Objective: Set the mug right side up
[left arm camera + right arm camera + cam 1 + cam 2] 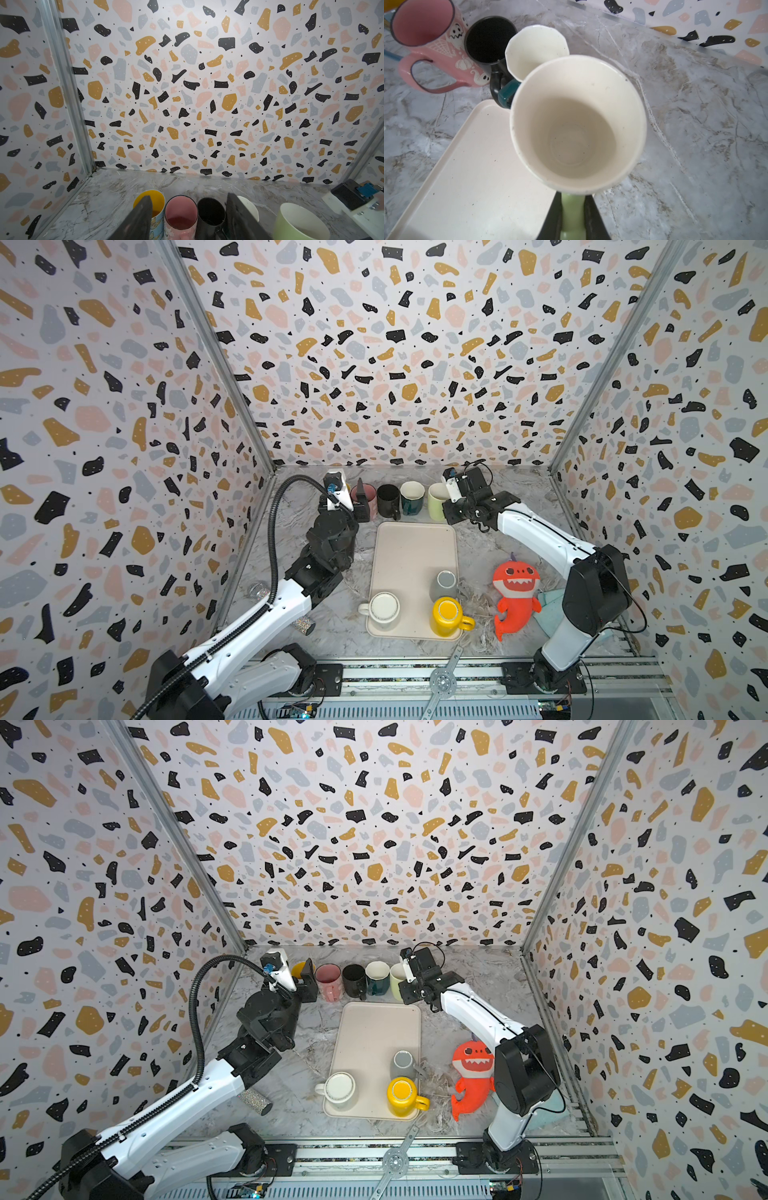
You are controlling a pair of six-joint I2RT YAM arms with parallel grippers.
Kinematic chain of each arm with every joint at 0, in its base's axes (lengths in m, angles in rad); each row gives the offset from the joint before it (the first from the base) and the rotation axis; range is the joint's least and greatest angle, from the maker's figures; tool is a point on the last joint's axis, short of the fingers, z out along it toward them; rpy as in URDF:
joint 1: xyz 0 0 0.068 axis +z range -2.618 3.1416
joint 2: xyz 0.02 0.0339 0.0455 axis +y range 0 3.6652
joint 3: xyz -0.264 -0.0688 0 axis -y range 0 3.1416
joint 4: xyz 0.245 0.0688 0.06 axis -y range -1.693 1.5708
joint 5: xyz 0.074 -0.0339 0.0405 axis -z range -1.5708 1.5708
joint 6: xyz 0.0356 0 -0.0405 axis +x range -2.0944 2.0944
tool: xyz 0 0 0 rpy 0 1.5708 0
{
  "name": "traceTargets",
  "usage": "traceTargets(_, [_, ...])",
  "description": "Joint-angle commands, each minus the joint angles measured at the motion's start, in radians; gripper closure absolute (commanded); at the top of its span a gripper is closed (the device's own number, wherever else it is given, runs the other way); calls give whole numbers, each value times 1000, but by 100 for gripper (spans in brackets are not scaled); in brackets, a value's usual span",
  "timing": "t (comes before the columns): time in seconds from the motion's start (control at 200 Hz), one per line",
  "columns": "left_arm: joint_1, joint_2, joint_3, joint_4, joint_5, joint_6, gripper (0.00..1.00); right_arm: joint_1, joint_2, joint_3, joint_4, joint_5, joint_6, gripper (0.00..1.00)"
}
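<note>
The right gripper point(572, 204) is clenched on the handle of the green mug point(577, 124), one finger on each side of it. The mug is upright, with its mouth up and nothing inside. In both top views it sits just right of centre, at the right end of a row of mugs along the back wall and just above the upper right corner of the tray point(411, 547). Whether its base rests on the table point(519, 506) I cannot tell.

Leftward along the row are the teal mug point(533, 49), just beside the green one, then the black mug point(388, 499), the pink mug point(328, 979) and the butterfly mug point(158, 202), all mouth up.

The left gripper point(189, 196) is released, its fingers point(141, 220) spread and holding nothing. In both top views it is left of centre, at the left end of the row, close in front of the pink and butterfly mugs.

The upper part of the tray is bare. On its lower part, in the lower middle of both top views, three mugs stand base up: a white mug point(384, 608) on the left, a grey mug point(445, 581) on the right and a yellow mug point(446, 612) just below the grey one. A shark toy point(515, 593) lies on the table right of the tray, near the right arm.
</note>
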Motion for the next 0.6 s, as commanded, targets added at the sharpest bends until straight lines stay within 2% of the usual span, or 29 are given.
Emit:
traceTargets(0.0, [44, 22, 44, -82, 146, -125, 41, -9, -4, 19, 123, 30, 27, 100])
traceTargets(0.305, [152, 80, 69, -140, 361, -245, 41, -25, 58, 18, 216, 52, 36, 100])
traceTargets(0.596, [197, 99, 63, -139, 443, -283, 41, -27, 120, 16, 285, 54, 33, 100])
